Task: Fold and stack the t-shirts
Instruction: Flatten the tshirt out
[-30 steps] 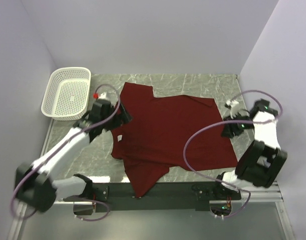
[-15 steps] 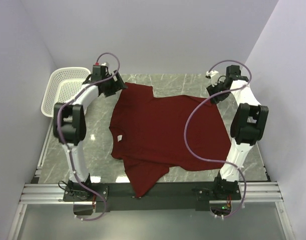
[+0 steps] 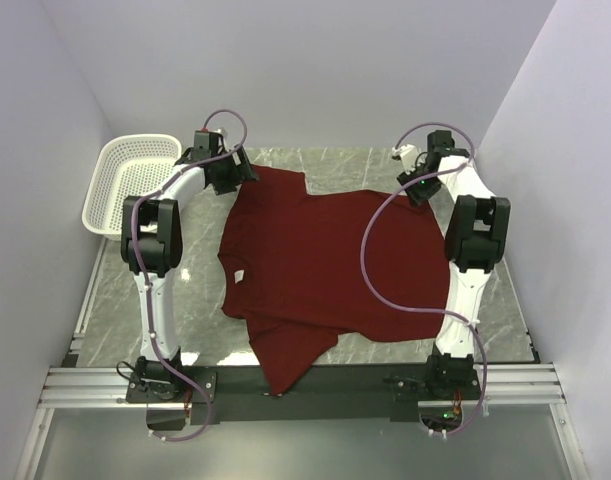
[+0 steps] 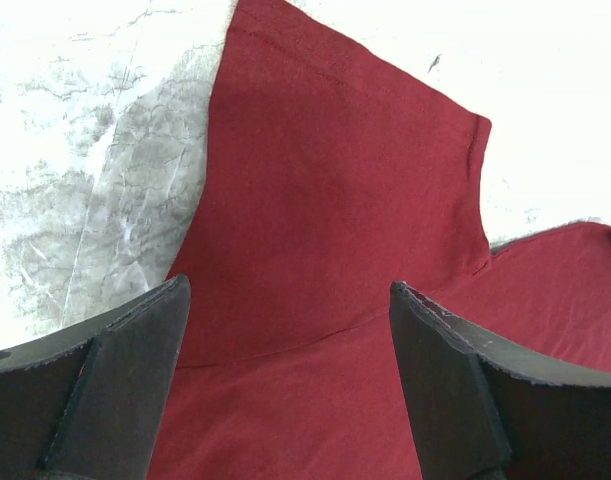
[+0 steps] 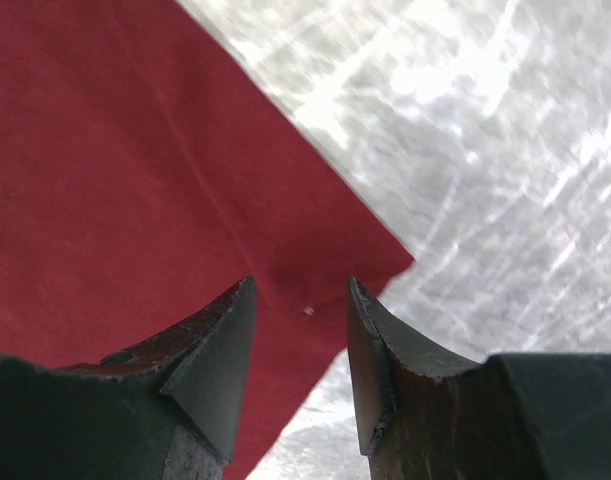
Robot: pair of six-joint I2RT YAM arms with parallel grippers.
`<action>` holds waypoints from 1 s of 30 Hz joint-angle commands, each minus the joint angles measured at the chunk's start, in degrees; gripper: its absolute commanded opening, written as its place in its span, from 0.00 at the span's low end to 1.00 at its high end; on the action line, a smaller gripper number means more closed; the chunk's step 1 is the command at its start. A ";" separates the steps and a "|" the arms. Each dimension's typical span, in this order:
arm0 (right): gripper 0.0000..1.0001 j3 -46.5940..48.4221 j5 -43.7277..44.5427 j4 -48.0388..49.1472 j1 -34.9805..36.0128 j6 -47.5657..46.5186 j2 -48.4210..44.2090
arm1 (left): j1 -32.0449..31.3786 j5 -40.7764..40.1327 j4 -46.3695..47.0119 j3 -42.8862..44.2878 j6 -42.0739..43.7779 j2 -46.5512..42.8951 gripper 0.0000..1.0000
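The maroon t-shirt [image 3: 335, 260] lies spread and unmoved mid-tabletop [image 3: 355, 165] (one sleeve overhangs the near edge). Both arms have swung out to its far edge, the left end effector [image 4: 285, 295] gaping wide and the right end effector [image 5: 301, 290] narrowly parted, both empty. A first-fold grasp looks imminent.

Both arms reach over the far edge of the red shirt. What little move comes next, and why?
Probably both lower and close. The left pincer hangs open over the far sleeve of the t-shirt, the right pincer open astride its far corner; neither grips cloth yet.
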 commanded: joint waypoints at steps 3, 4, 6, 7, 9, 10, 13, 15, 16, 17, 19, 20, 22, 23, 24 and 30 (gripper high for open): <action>0.48 1.93 2.58 -0.09 1.46 -0.77 1.07 | 0.37 1.52 0.90 -0.37 2.11 -2.33 0.86; 0.48 1.84 3.01 0.17 1.55 -0.60 1.33 | 0.45 1.70 0.99 -0.63 2.20 -2.50 0.86; 0.48 1.93 4.07 0.52 1.81 -0.07 1.86 | 0.46 1.78 0.90 -1.16 2.29 -2.76 0.86; 0.48 2.10 4.60 0.35 1.81 -0.07 2.38 | 0.54 1.79 0.99 -1.43 2.46 -2.85 0.86; 0.47 2.10 5.21 0.26 1.81 -0.16 2.82 | 0.63 2.05 1.16 -1.95 2.46 -3.20 0.86; 0.47 2.10 5.91 0.35 1.81 -0.07 3.26 | 0.63 2.05 1.25 -2.13 2.46 -3.29 0.86; 0.42 2.54 7.06 0.79 1.90 0.28 4.05 | 0.63 2.31 1.43 -2.31 2.11 -3.12 0.86; 0.29 3.59 8.20 1.66 1.90 1.51 4.67 | 0.63 2.57 1.17 -1.87 2.11 -2.77 0.86; 0.23 4.29 8.64 1.93 1.90 2.12 4.93 | 0.63 2.58 1.17 -1.78 2.03 -2.76 0.86; 0.13 5.69 9.69 2.37 1.90 3.26 5.11 | 0.63 2.58 1.17 -1.69 2.02 -2.76 0.85; 0.03 6.49 10.92 3.59 1.81 4.84 5.37 | 0.63 2.58 1.17 -1.52 2.02 -2.68 0.85; 0.00 7.28 11.10 4.73 1.90 5.98 5.46 | 0.63 2.58 0.90 -1.26 2.11 -2.50 0.85; 0.00 8.25 12.59 6.05 1.90 7.13 5.64 | 0.63 2.58 0.73 -0.99 2.20 -2.41 0.85; 0.00 9.48 12.69 7.28 1.99 8.62 5.99 | 0.63 2.49 0.73 -0.73 2.20 -2.41 0.86; 0.00 10.18 14.95 8.07 1.99 9.33 6.60 | 0.63 2.49 0.81 -0.64 2.20 -2.33 0.85; 0.00 16.16 25.77 17.65 3.56 15.40 11.25 | 0.63 2.84 0.55 1.03 1.85 -1.10 0.85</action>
